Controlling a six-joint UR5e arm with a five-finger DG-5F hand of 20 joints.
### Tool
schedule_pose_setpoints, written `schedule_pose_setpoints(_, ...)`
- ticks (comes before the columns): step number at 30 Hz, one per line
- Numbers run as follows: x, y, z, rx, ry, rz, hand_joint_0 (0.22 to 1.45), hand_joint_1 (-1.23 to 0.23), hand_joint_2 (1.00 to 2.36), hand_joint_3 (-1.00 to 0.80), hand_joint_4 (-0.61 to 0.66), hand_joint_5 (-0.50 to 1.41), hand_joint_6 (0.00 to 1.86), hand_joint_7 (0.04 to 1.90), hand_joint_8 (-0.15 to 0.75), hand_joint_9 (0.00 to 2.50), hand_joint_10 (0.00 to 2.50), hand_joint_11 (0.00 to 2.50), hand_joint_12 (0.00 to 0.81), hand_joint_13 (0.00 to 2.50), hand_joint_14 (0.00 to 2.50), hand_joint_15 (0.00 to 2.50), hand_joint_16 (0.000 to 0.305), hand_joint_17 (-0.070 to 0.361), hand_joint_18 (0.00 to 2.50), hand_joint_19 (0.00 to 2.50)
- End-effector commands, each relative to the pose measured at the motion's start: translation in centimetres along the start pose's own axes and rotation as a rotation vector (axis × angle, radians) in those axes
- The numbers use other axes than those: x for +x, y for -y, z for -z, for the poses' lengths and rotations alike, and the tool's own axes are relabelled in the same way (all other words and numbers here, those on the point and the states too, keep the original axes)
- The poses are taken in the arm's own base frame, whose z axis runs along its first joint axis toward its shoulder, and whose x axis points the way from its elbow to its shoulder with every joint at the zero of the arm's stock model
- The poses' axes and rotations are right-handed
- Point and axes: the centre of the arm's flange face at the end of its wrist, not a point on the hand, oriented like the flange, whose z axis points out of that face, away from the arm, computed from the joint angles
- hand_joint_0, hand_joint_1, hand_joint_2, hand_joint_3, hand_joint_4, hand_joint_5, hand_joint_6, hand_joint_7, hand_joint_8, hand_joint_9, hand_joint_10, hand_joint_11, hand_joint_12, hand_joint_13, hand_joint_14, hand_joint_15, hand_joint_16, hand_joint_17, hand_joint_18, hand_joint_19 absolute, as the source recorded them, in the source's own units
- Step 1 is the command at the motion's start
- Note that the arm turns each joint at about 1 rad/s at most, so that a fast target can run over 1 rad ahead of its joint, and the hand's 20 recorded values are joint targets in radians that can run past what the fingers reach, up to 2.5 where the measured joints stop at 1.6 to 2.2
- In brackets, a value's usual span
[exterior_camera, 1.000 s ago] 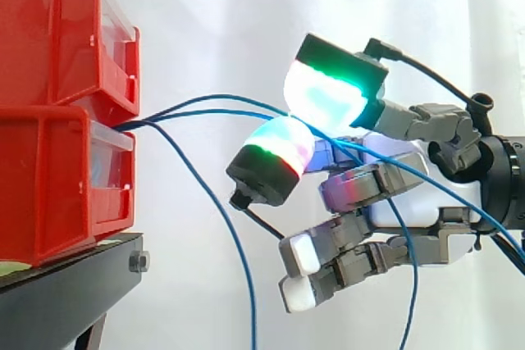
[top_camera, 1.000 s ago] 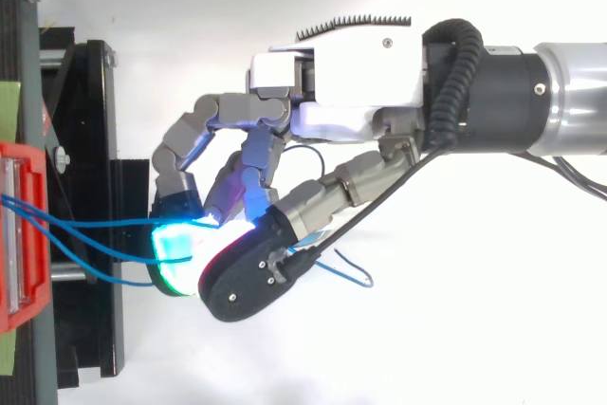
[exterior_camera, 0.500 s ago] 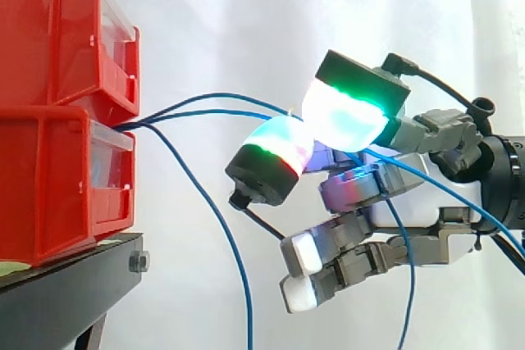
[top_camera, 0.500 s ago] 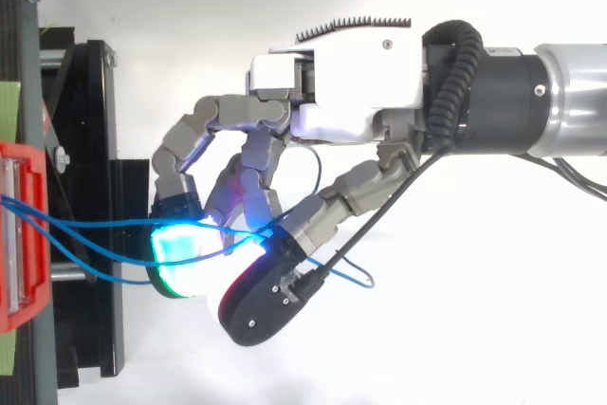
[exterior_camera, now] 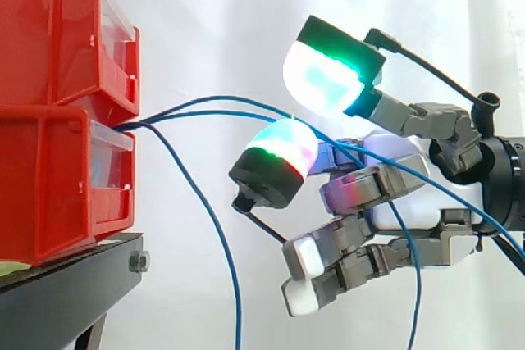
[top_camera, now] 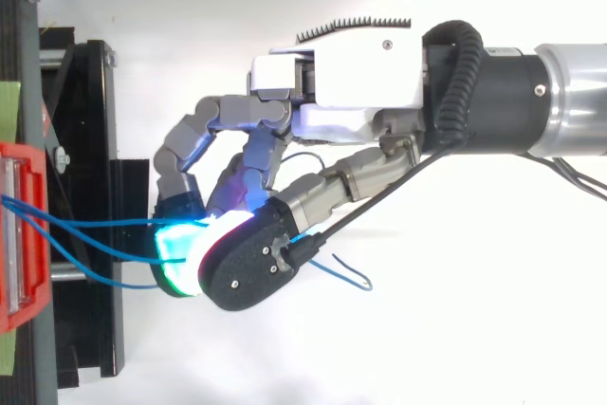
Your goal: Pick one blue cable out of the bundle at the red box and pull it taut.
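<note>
Blue cables, bundle: issue from the front of the stacked red bins on the black stand. Two strands run near-level to the right in a gentle bow, and a third strand droops out of view at the bottom, all before the white curtain. Robot hand: comes in from the right, partly open with fingers bent, upper pad lifted clear of lower pad; the two level strands pass through that gap close over the lower pad, unpinched, contact not discernible.
</note>
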Motion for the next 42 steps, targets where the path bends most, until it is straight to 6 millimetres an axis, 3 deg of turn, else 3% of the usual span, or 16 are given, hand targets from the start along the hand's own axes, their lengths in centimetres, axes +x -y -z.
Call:
schedule_pose_setpoints(1, 0.0, 0.0, 0.0, 0.002, -0.001, 0.000, 0.58, -0.61, 1.00, -0.48, 0.08, -0.15, 0.89, 1.05, 0.299, 1.34, 0.39, 1.60, 0.364, 0.94, 0.02, 0.61, 0.047, 0.106, 0.61, 0.44)
schedule_pose_setpoints(10, -0.3, 0.2, 0.3, 0.029, 0.016, 0.032, 0.65, -0.81, 1.01, -0.30, 0.09, -0.15, 0.92, 1.02, 0.322, 1.30, 0.50, 1.58, 0.362, 0.97, 0.02, 0.61, 0.049, 0.110, 0.69, 0.41)
schedule_pose_setpoints(15, -0.4, 0.4, 0.3, 0.030, 0.027, 0.035, 0.70, -0.89, 1.01, -0.38, 0.05, -0.15, 0.92, 0.99, 0.319, 1.27, 0.52, 1.58, 0.354, 0.95, 0.02, 0.60, 0.050, 0.111, 0.70, 0.39)
schedule_pose_setpoints(17, -0.6, 0.2, 0.4, 0.029, 0.036, 0.038, 0.73, -0.92, 1.00, -0.50, 0.02, -0.16, 0.92, 0.97, 0.303, 1.24, 0.47, 1.57, 0.349, 0.92, 0.02, 0.60, 0.050, 0.113, 0.70, 0.36)
schedule_pose_setpoints(24, -1.2, 0.2, 0.4, 0.029, 0.086, 0.063, 0.72, -0.99, 1.00, -0.50, -0.01, -0.17, 0.91, 0.96, 0.268, 1.18, 0.44, 1.56, 0.337, 0.89, 0.02, 0.58, 0.050, 0.112, 0.68, 0.33)
schedule_pose_setpoints(28, -1.4, 0.2, 0.4, 0.029, 0.092, 0.082, 0.55, -0.96, 1.00, -0.50, 0.01, -0.17, 0.91, 0.96, 0.287, 1.18, 0.51, 1.51, 0.349, 0.88, 0.03, 0.59, 0.052, 0.117, 0.68, 0.37)
schedule_pose_setpoints(32, -1.5, 0.2, 0.4, 0.030, 0.093, 0.100, 0.43, -0.82, 1.00, -0.50, 0.06, -0.16, 0.91, 0.92, 0.353, 1.19, 0.68, 1.35, 0.391, 0.91, 0.02, 0.59, 0.062, 0.139, 0.73, 0.38)
schedule_pose_setpoints(39, -1.8, 0.2, 0.5, 0.032, 0.104, 0.137, 0.42, -0.65, 1.00, -0.50, 0.07, -0.14, 0.89, 0.94, 0.369, 1.26, 0.59, 1.37, 0.404, 0.93, 0.02, 0.57, 0.064, 0.143, 0.73, 0.40)
schedule_pose_setpoints(42, -1.9, 0.2, 0.5, 0.033, 0.105, 0.148, 0.51, -0.64, 1.00, -0.50, 0.05, -0.14, 0.88, 1.02, 0.315, 1.28, 0.40, 1.53, 0.373, 0.91, 0.02, 0.60, 0.055, 0.123, 0.67, 0.44)
